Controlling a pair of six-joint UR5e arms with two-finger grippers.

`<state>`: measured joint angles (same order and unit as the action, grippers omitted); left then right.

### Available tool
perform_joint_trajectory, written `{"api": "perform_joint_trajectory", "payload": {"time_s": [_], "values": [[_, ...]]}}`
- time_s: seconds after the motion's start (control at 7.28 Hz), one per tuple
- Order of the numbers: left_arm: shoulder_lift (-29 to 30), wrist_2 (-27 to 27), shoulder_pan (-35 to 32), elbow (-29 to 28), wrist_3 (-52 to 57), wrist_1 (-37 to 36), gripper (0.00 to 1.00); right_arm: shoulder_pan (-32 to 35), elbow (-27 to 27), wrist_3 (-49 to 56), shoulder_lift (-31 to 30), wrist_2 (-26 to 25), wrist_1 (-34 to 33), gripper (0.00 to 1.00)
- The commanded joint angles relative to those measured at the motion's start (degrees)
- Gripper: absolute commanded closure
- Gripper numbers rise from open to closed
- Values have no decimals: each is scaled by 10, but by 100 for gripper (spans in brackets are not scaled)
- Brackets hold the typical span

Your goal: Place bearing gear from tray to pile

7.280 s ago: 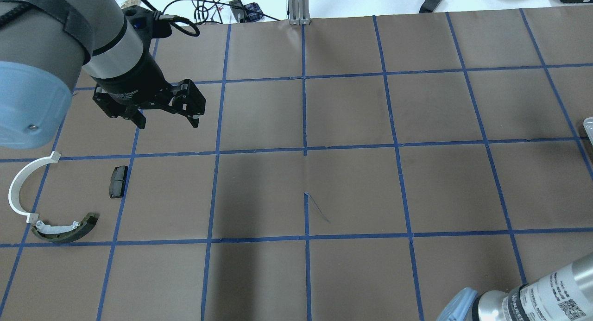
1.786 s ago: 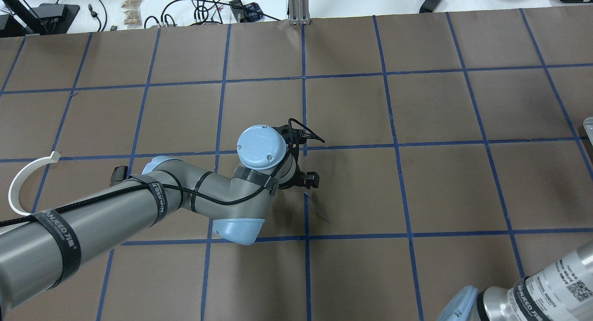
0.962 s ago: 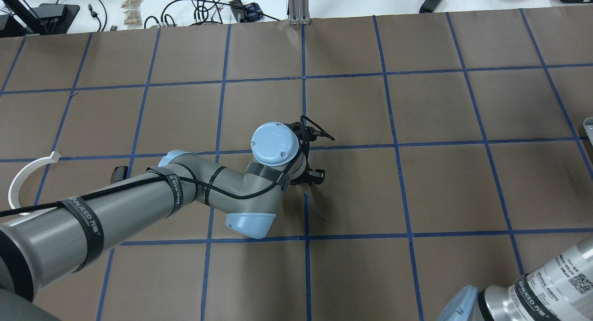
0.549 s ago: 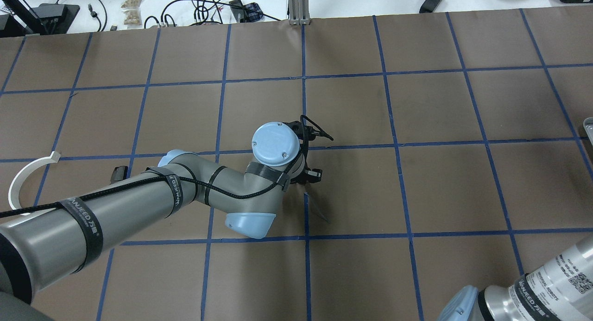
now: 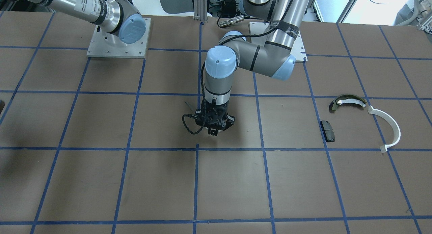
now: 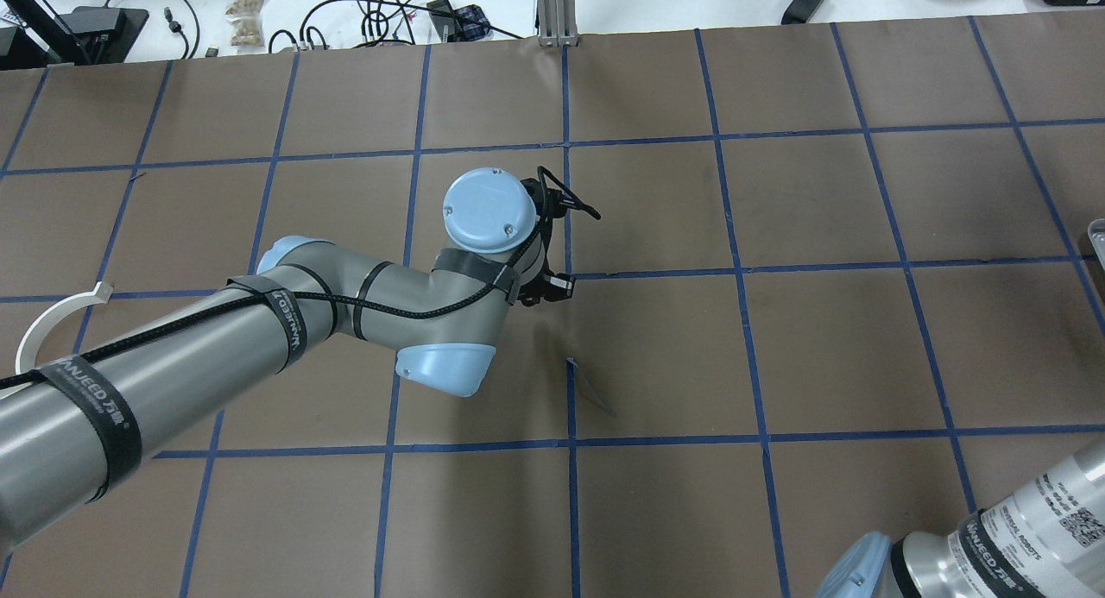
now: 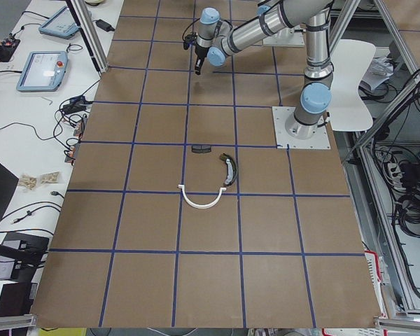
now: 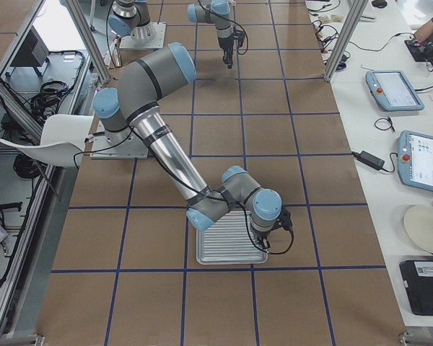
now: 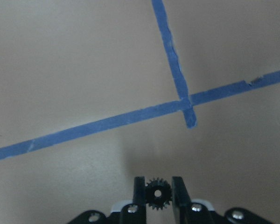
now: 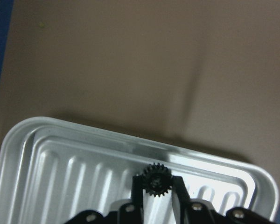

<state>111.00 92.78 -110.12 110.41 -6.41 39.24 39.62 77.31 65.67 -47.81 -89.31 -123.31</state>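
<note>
Table (image 6: pixel 820 348): brown paper with a blue tape grid.
Left arm (image 6: pixel 259 339): reaches to the table centre. In the last half second its wrist has shifted toward the far edge, judged a lift clear of the surface.
Tray (image 10: pixel 74 163): ribbed metal, near the right edge.
Pile: white half-ring (image 5: pixel 397 131), olive shoe (image 5: pixel 347 100) and black pad (image 5: pixel 327 130), near the left edge; the half-ring has not moved.
Left gripper (image 9: pixel 157 186): pinches the bearing gear (image 9: pixel 157 194) above the centre, well apart from the pile. Seven seconds ago its jaws were spread and empty beside the pile.
Right gripper (image 10: pixel 157 184): pinches a second gear (image 10: pixel 156 178) over the tray.
Assessment: transfer under way, release outstanding.
</note>
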Motion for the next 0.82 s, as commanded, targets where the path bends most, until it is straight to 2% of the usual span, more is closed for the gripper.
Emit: {"api": "perform_joint_trajectory", "payload": {"time_s": [0.0,0.14,0.41,0.55,0.69], "values": [[-8,14,59,-39,8,76,100,5,1,-4,-17,-24,9,100],[-10,17,125,-48,20,118,100,6,2,-18,-34,-24,24,100],[-25,23,270,-44,166,191,100,38,6,-82,-88,-18,149,100],[-27,66,335,-48,270,196,100,73,14,-151,-123,-17,205,100],[-23,97,397,-49,344,196,100,116,34,-227,-153,-15,233,100]]}}
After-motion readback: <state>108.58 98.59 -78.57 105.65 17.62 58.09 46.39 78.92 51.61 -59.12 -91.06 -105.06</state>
